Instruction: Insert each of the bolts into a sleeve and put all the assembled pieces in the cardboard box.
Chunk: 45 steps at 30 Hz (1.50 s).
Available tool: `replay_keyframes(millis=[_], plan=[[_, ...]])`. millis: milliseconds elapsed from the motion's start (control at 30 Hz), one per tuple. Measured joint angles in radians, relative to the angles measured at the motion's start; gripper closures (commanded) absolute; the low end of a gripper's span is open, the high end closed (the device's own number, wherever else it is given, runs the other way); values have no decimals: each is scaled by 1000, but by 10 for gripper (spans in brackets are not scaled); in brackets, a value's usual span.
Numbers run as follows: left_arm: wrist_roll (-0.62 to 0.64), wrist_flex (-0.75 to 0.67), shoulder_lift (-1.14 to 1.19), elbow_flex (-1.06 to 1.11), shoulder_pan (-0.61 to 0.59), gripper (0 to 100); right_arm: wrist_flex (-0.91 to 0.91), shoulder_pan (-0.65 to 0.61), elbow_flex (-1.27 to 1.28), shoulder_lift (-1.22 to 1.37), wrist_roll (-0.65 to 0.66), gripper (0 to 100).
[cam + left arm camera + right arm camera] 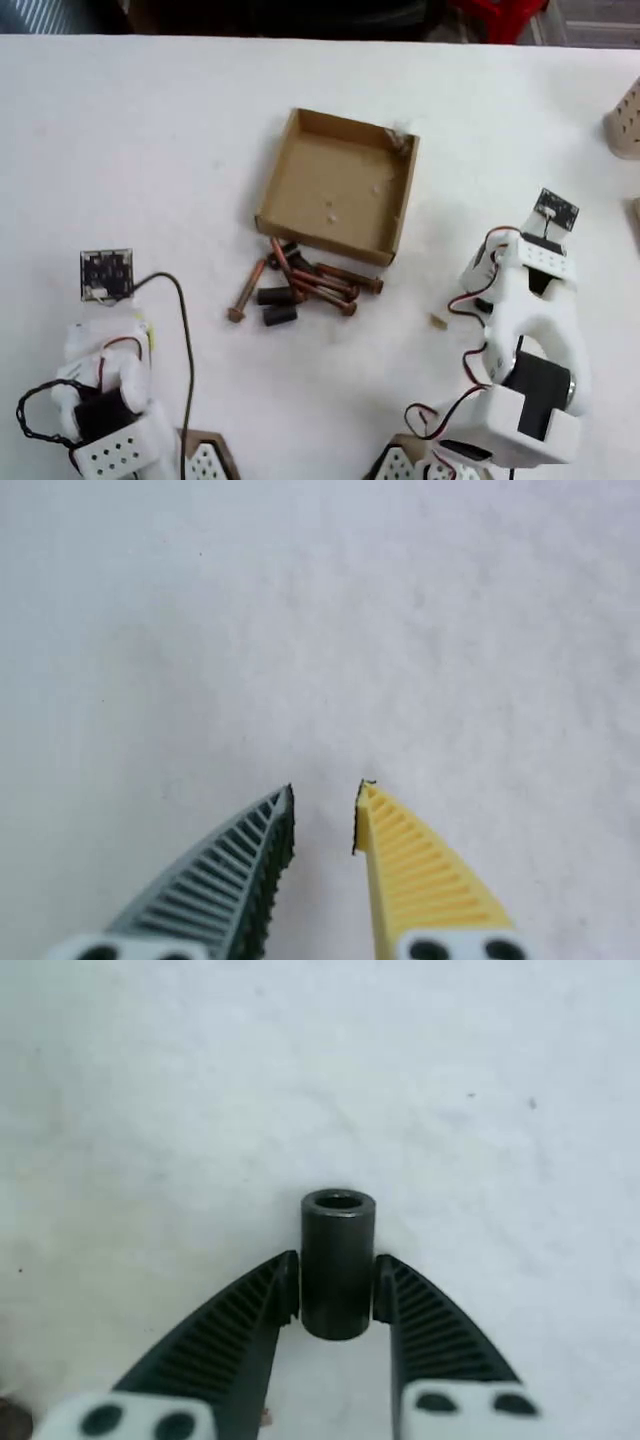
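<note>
The sleeve [337, 1265] is dark, matt metal; the bolts [325, 285] look coppery and dull. The cardboard box [335, 185] is rough brown paperboard; the table [150, 150] is matt white.

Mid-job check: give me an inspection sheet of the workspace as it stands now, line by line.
Surface: white table, bare over most of its area.
Job's things: open brown cardboard box with no assembled pieces inside, only white crumbs; copper-coloured bolts and short dark sleeves piled against its near wall; one dark cylindrical sleeve held by the right arm.
Clutter: small tan scrap on the table.
Grippers: left gripper jaws apart, nothing between; right gripper jaws closed on that sleeve.
Cables: black cable by the left arm; red and black wires on the right arm.
Surroundings: red object beyond the table; beige perforated object at its edge.
</note>
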Motion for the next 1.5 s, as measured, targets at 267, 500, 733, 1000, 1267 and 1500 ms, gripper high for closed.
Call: replay_keyframes(millis=[267, 500, 733, 1000, 1267, 1500], plan=[[0, 0, 0, 0, 0, 872, 28, 6, 0, -20, 147, 981], [0, 0, 0, 0, 0, 872, 61, 8, 12, -58, 209, 981], [0, 0, 0, 0, 0, 873, 61, -9, 18, -68, 278, 981], [0, -8, 0, 0, 0, 968, 61, -46, 118, -198, 311, 981], [57, -75, 0, -31, 0, 978, 20, -80, 275, -400, 316, 981], [118, -81, 0, -129, 0, 978, 17, -84, 285, -425, 353, 981]])
